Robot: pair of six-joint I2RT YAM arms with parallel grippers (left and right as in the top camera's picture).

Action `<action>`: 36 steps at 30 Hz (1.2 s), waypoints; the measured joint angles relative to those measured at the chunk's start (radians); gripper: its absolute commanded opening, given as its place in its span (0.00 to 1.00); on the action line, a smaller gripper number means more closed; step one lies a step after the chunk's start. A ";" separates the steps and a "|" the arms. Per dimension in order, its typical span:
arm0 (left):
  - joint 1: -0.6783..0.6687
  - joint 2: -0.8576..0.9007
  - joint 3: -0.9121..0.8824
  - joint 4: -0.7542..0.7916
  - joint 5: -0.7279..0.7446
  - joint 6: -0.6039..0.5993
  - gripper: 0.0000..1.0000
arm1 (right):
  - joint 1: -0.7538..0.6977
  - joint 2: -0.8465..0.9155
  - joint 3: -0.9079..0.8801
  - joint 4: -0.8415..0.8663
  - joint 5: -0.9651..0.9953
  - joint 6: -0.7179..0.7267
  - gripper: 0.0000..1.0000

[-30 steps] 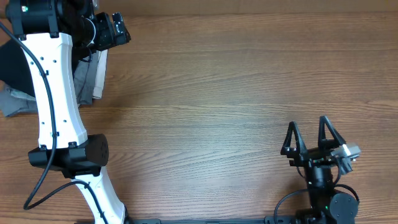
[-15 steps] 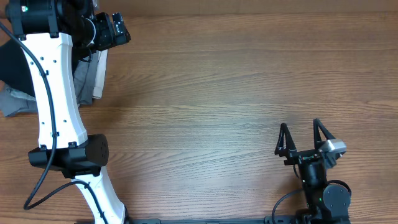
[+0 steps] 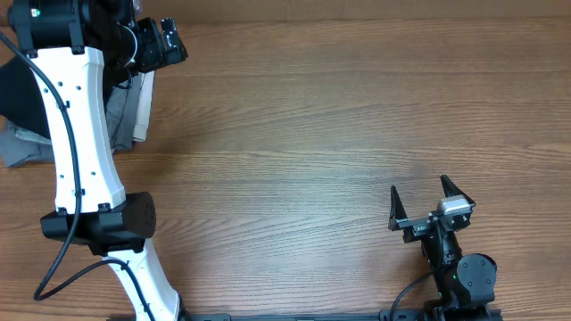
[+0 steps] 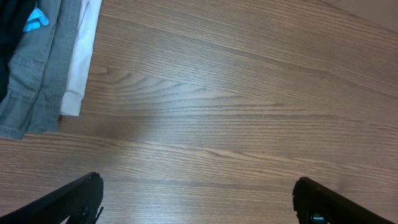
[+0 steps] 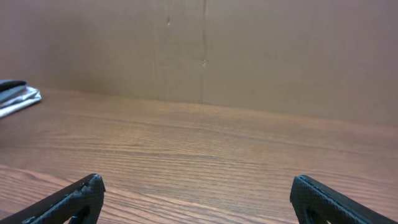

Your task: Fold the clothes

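Both the left gripper (image 4: 198, 180) and right gripper (image 3: 419, 189) gape empty, and with the black shirt (image 3: 16, 89) lying at the far-left edge against folded grey garments (image 4: 37, 81), I risk snagging the wrong cloth.

Your left gripper (image 4: 198, 196) hangs over the table (image 4: 249, 124); the folded garments (image 4: 43, 74) lie ahead to its left. Your right gripper (image 3: 418, 185) sits well apart from them.

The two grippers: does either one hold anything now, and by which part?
Nothing is held. The left gripper and the right gripper both stand open above the table, with nothing between the jaws.
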 measured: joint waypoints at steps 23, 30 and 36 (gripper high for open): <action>0.000 0.000 0.000 0.000 0.000 0.000 1.00 | 0.000 0.000 0.000 -0.005 0.027 0.054 1.00; 0.000 0.000 0.000 0.000 0.000 0.000 1.00 | 0.000 0.000 0.000 -0.007 0.034 0.072 1.00; 0.000 0.000 0.000 0.000 0.000 0.000 1.00 | 0.000 0.000 0.000 -0.007 0.034 0.075 1.00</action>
